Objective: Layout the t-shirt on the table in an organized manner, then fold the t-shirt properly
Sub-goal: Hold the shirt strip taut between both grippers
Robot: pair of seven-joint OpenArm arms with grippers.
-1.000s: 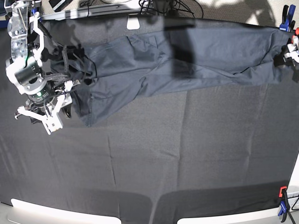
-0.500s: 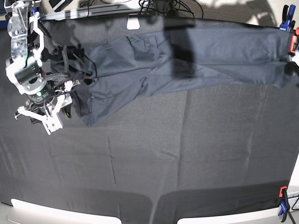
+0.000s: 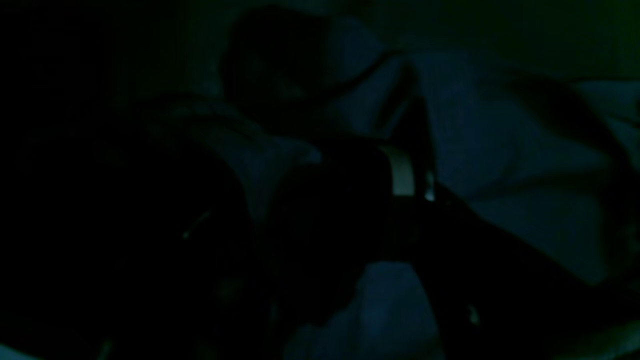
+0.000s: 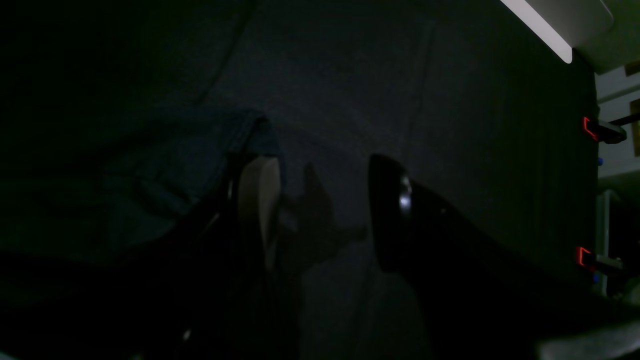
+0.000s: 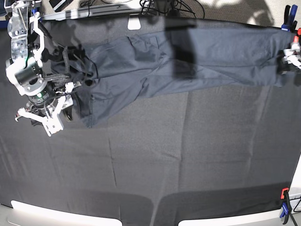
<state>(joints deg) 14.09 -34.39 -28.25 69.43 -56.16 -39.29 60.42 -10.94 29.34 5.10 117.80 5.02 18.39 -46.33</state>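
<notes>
The near part of the table (image 5: 155,160) is bare black cloth. Farther back, the t-shirt (image 5: 188,56) lies stretched in a long band from left to right across the far part of the table. At the left end, the right gripper (image 5: 59,110) sits just beside the shirt's edge. Its fingers (image 4: 257,200) are spread apart with only table between them, and the shirt lies below, to the outside of one finger. At the far right edge, the left gripper (image 5: 288,60) is on the shirt's end. It is partly open and does not hold the shirt.
</notes>
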